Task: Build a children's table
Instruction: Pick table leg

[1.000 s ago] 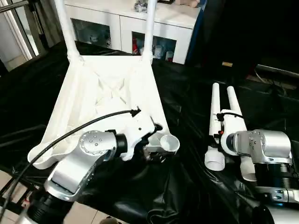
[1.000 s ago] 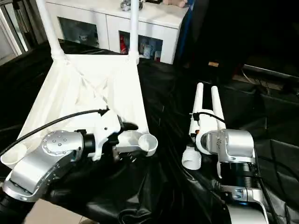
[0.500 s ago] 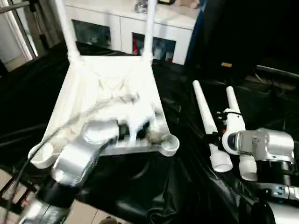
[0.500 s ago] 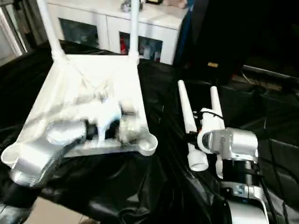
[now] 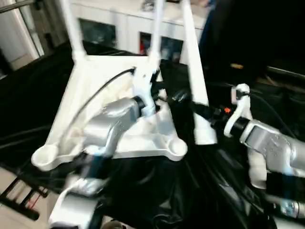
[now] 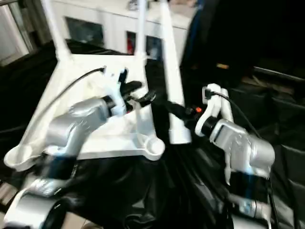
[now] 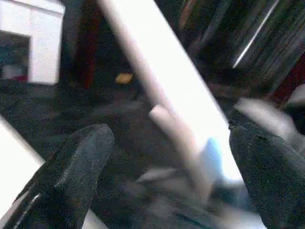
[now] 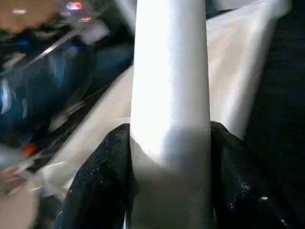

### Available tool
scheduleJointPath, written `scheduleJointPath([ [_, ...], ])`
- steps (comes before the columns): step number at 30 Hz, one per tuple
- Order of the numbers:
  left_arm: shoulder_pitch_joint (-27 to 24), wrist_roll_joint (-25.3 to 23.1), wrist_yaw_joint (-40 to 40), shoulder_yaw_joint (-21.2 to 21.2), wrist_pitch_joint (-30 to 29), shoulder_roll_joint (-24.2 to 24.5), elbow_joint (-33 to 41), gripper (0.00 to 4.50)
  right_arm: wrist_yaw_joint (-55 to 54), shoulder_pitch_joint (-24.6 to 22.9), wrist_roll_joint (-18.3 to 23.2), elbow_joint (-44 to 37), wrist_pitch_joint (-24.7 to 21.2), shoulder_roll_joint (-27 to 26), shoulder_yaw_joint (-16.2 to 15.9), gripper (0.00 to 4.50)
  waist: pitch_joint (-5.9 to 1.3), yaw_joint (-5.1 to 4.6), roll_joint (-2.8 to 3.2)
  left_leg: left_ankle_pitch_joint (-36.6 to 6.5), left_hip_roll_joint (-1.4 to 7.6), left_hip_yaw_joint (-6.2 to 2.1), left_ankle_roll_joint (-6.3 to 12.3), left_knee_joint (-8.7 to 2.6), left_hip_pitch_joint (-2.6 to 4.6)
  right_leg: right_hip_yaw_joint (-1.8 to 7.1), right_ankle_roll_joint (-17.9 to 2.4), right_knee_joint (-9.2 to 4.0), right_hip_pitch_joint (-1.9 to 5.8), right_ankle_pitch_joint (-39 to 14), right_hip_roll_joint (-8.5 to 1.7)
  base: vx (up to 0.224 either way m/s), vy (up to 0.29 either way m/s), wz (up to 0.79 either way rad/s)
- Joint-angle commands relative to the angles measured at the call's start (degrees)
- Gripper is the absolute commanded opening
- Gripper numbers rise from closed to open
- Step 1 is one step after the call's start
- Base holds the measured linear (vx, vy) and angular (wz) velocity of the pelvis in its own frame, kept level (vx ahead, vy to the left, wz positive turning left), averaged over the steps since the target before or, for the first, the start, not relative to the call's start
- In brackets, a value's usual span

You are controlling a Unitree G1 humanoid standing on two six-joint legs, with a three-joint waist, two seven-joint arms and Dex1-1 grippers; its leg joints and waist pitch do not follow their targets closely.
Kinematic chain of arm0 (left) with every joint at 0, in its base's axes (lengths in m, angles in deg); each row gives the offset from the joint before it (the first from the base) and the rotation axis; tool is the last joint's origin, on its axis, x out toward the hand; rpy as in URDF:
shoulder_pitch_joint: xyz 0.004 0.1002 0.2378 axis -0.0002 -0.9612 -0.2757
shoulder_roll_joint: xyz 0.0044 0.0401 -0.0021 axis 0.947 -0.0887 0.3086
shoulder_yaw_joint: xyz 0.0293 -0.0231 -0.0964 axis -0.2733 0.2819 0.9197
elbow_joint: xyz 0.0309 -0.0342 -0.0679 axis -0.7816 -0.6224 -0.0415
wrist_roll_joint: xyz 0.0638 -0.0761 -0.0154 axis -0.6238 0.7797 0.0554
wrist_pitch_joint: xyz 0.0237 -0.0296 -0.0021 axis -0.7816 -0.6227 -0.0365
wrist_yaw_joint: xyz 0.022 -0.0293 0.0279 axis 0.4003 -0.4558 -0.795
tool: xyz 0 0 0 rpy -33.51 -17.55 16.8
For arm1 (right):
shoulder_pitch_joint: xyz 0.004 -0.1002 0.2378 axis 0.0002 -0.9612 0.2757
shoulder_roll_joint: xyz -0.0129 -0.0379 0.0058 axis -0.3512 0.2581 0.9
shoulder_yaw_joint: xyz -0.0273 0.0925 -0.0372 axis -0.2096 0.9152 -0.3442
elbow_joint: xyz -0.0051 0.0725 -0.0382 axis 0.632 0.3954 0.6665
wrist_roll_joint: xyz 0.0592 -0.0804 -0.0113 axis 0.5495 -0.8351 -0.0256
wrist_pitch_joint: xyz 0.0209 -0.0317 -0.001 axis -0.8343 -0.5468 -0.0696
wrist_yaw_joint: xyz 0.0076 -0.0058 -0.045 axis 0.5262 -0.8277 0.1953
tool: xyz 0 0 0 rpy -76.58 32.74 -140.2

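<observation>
The children's table lies upside down on the black cloth: its white tabletop (image 5: pixel 90 90) shows the ribbed underside, and two white legs (image 5: pixel 69 28) stand in the far corner sockets. The near right socket (image 5: pixel 177 150) holds nothing. My right gripper (image 5: pixel 202 110) is shut on a third leg (image 5: pixel 192 71), held steeply tilted with its wide end low beside the tabletop's right edge. The right wrist view shows both black fingers (image 8: pixel 102 183) clamping this leg (image 8: pixel 170 86). My left gripper (image 5: pixel 164 94) hovers open over the tabletop, with the leg (image 7: pixel 167 81) still beyond its spread fingers (image 7: pixel 78 164).
Another white leg (image 5: pixel 256 169) lies on the black cloth under my right forearm. A white cabinet (image 5: pixel 119 21) with glass doors stands behind the work table. The near left socket (image 5: pixel 45 157) sits close to the cloth's front edge.
My right gripper has closed on one leg and raised it off the cloth to a steep tilt, carrying it left toward the tabletop. My left arm swung up and forward to meet it.
</observation>
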Motion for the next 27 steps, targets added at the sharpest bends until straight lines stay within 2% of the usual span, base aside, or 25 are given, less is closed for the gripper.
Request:
scheduleJointPath([
  [1, 2.09, 1.27, -0.34, 0.98, -0.01, -0.91, -1.58, 4.50, 1.60, -0.81, 2.66, -3.20, -0.10, 0.05, -0.29, 1.86, -4.19, 0.23, -0.17, -9.15, 1.62, -0.34, 0.31, -3.61, 0.72, 2.12, -10.83, -3.98, 3.14, -8.77, -3.14, 0.000, 0.000, 0.00],
  [7, 2.38, 7.24, 1.66, 2.58, -2.81, -3.86, 0.94, 4.50, 2.72, -2.19, 2.90, -3.75, 1.69, 0.76, -3.56, 1.86, -4.02, 0.44, -0.34, -10.22, 1.58, -0.37, -0.50, -3.80, 0.61, 2.12, -8.28, -4.64, 3.09, -13.78, -3.40, 0.000, 0.000, 0.00],
  [13, 1.65, 5.89, 0.67, 1.38, -3.92, -4.02, 0.36, 4.50, 2.80, -2.54, 4.04, -5.23, 0.88, 0.30, -4.15, 1.86, -4.02, 0.52, -0.18, -10.16, 1.66, -0.55, -0.82, -3.97, 0.54, 2.14, -6.52, -4.73, 3.03, -14.55, -3.32, 0.000, 0.000, 0.00],
  [14, 1.62, 5.98, 0.48, 1.48, -4.05, -4.09, 0.34, 4.21, 2.74, -2.62, 4.12, -5.36, 0.92, 0.31, -4.29, 1.86, -3.99, 0.44, -0.22, -10.14, 1.66, -0.56, -0.88, -4.02, 0.48, 2.13, -6.59, -4.69, 3.05, -14.31, -3.29, 0.000, 0.000, 0.00],
  [18, 1.50, 6.06, -0.53, 1.29, -4.77, -3.98, 0.00, 4.09, 2.94, -3.09, 5.23, -5.85, 1.39, 0.38, -5.12, 1.86, -4.00, 0.47, -0.15, -10.39, 1.67, -0.54, -0.83, -4.02, 0.52, 2.16, -7.07, -4.73, 3.06, -13.50, -3.34, 0.000, 0.000, 0.00],
  [23, 1.54, 4.45, -2.85, 1.35, -4.81, -4.05, -0.21, 3.71, 1.82, -3.08, 4.32, -6.42, 2.94, 0.34, -5.94, 1.86, -3.97, 0.46, 0.04, -10.89, 1.73, -0.63, -1.26, -4.14, 0.53, 2.15, -6.97, -4.72, 3.08, -13.10, -3.34, 0.000, 0.000, 0.00],
  [24, 1.90, 4.33, -4.87, 2.48, -4.60, -4.62, -0.36, 3.48, 0.70, -2.90, 3.37, -6.72, 3.78, 0.31, -6.49, 1.86, -3.97, 0.45, 0.04, -10.89, 1.76, -0.66, -1.44, -4.16, 0.49, 2.15, -6.95, -4.68, 3.09, -12.96, -3.33, 0.000, 0.000, 0.00],
  [25, 1.98, 4.30, -5.36, 2.75, -4.57, -4.76, -0.39, 3.48, 0.39, -2.87, 3.23, -6.78, 4.00, 0.35, -6.65, 1.86, -3.97, 0.42, 0.01, -10.89, 1.75, -0.65, -1.55, -4.14, 0.52, 2.15, -6.92, -4.70, 3.10, -12.80, -3.33, 0.000, 0.000, 0.00],
  [26, 2.45, 4.01, -8.39, 4.15, -4.61, -5.47, -0.60, 3.35, -1.90, -2.84, -0.46, -7.35, 7.14, 0.72, -9.29, 1.86, -3.98, 0.45, 0.07, -10.83, 1.74, -0.68, -1.62, -4.14, 0.49, 2.15, -6.90, -4.66, 3.12, -12.66, -3.34, 0.000, 0.000, 0.00],
  [27, 2.53, 3.93, -8.96, 4.39, -4.58, -5.60, -0.64, 3.27, -2.21, -2.85, -1.08, -7.49, 7.66, 0.79, -9.81, 1.86, -3.93, 0.34, -0.01, -10.84, 1.74, -0.67, -2.11, -4.16, 0.42, 2.16, -6.48, -4.79, 3.10, -12.77, -3.34, 0.000, 0.000, 0.00],
])
